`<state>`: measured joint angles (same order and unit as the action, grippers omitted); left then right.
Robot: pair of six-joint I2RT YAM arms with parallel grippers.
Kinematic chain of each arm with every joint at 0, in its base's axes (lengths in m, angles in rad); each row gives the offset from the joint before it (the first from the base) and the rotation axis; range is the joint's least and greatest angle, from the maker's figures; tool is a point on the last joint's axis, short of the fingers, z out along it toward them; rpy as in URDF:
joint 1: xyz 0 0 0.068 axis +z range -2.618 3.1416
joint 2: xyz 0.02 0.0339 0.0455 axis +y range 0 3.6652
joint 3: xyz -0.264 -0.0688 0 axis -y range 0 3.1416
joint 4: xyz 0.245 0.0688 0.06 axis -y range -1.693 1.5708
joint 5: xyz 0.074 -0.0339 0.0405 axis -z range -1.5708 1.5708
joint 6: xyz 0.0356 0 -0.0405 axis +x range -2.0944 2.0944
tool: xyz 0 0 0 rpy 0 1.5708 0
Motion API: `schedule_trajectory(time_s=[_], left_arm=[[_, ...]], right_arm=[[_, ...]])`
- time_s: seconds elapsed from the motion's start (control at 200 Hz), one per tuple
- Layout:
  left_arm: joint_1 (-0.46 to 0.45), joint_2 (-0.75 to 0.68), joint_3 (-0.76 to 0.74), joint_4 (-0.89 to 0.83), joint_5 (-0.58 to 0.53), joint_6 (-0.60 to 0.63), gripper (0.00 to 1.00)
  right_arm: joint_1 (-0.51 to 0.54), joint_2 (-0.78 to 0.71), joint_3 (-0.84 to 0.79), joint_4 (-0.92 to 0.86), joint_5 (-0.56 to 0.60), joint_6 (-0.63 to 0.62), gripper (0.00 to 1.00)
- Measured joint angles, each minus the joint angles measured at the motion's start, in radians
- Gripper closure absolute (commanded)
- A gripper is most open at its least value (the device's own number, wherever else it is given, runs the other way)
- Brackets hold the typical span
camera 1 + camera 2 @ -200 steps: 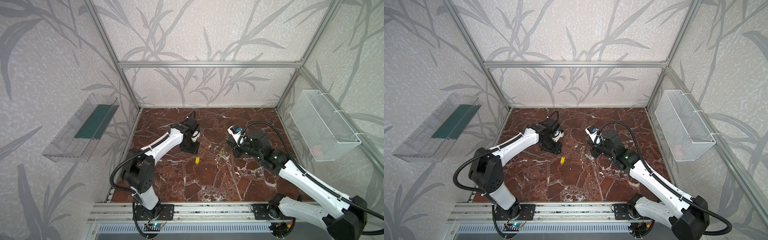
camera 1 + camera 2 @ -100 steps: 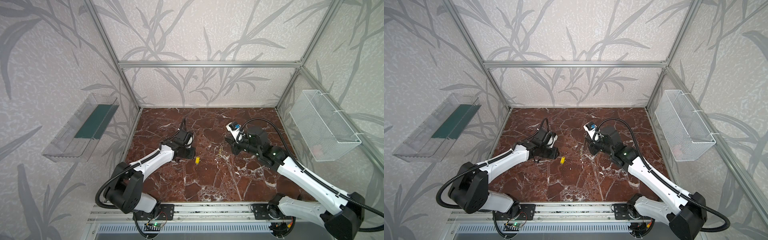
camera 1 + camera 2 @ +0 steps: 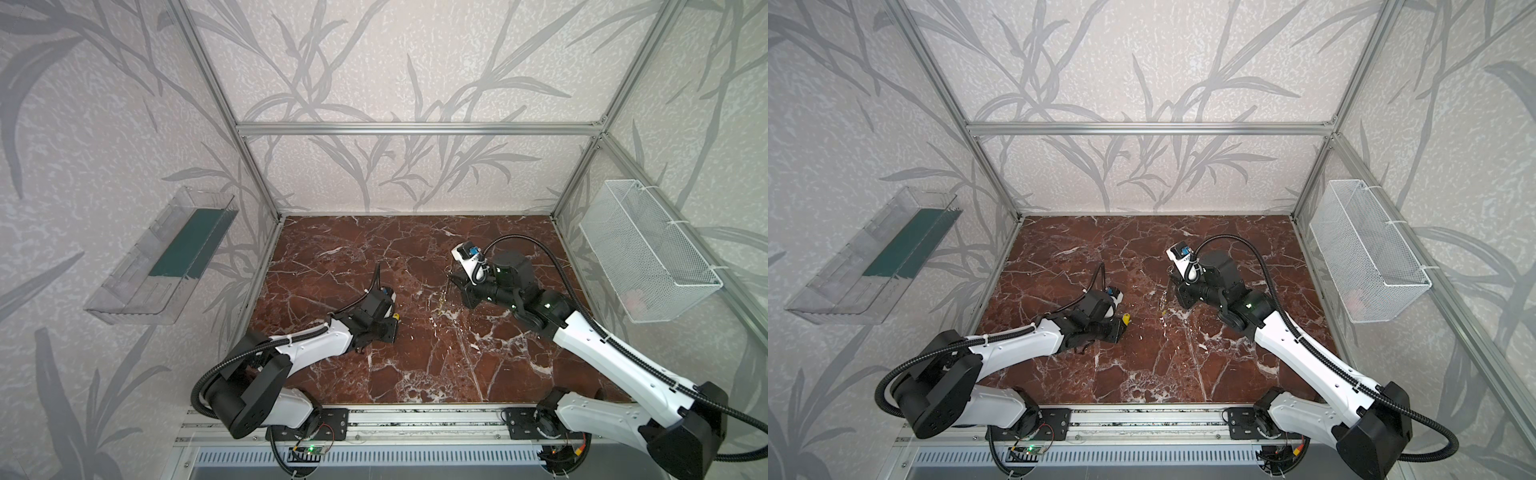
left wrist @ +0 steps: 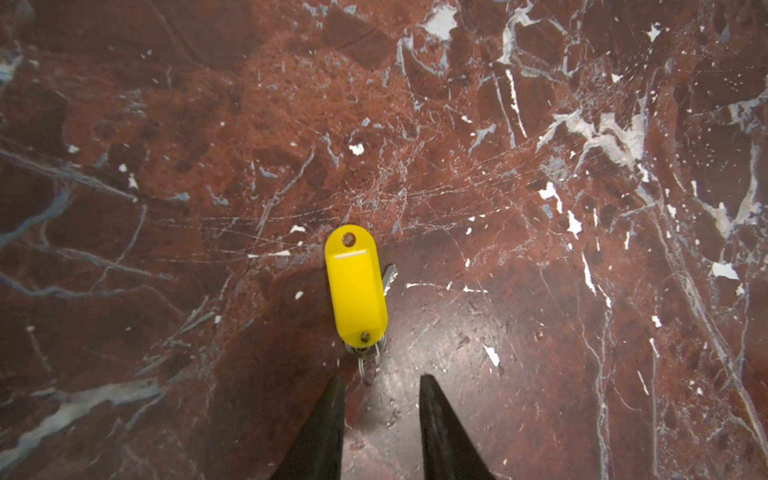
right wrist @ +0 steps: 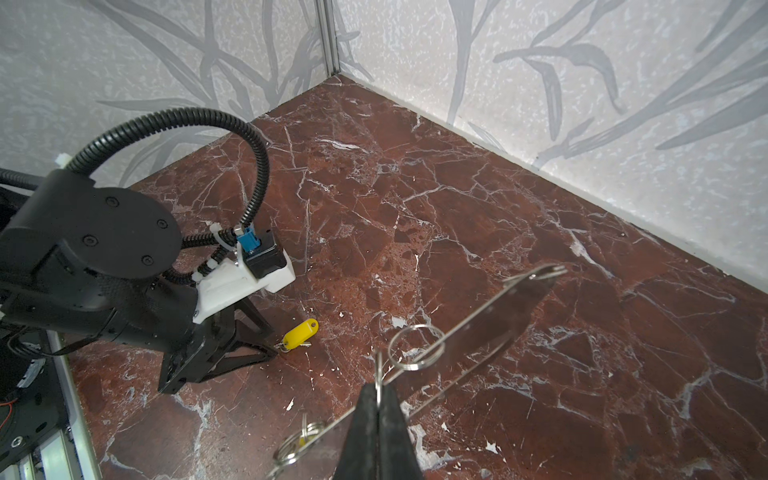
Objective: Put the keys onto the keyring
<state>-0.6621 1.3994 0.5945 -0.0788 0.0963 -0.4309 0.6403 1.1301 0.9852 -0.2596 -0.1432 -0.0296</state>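
Note:
One of the keys, a yellow tag point(image 4: 356, 286), lies flat on the marble floor, its small metal loop point(image 4: 368, 368) pointing at my left gripper point(image 4: 381, 379). That gripper is low over the floor, open, the loop just ahead of its tips and nothing between them. In both top views the key point(image 3: 397, 317) point(image 3: 1125, 319) peeks out beside the left gripper. My right gripper point(image 5: 379, 392) is shut on the keyring point(image 5: 498, 316), a thin silvery plate with wire rings point(image 5: 415, 347), held above the floor. A bit of yellow shows at its lowest ring point(image 5: 299, 449).
A clear plastic shelf point(image 3: 162, 257) hangs on the left wall and a white wire basket point(image 3: 648, 253) on the right wall. Aluminium posts frame the cell. The left arm point(image 5: 104, 266) lies low at the front left of the marble floor point(image 3: 415, 365).
The left arm has drawn back toward the front and dropped down to the key, its jaws narrowing. The right gripper with the keyring has shifted slightly toward the back.

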Motion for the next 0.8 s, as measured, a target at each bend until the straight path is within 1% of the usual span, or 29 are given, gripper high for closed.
schedule_trajectory(time_s=[0.2, 0.43, 0.495, 0.8], left_arm=[[-0.005, 0.006, -0.008, 0.027, -0.024, 0.002, 0.78], [-0.008, 0.034, -0.008, 0.036, -0.022, 0.011, 0.79], [-0.010, 0.039, -0.008, 0.038, -0.021, 0.013, 0.82], [-0.012, 0.063, -0.002, 0.036, -0.021, 0.029, 0.87]], right_arm=[[0.000, 0.005, 0.001, -0.001, -0.002, 0.004, 1.00], [0.000, 0.006, 0.001, -0.005, -0.004, 0.007, 1.00], [0.000, 0.006, 0.001, -0.008, -0.004, 0.007, 1.00], [0.000, 0.014, 0.001, -0.007, -0.004, 0.007, 1.00]])
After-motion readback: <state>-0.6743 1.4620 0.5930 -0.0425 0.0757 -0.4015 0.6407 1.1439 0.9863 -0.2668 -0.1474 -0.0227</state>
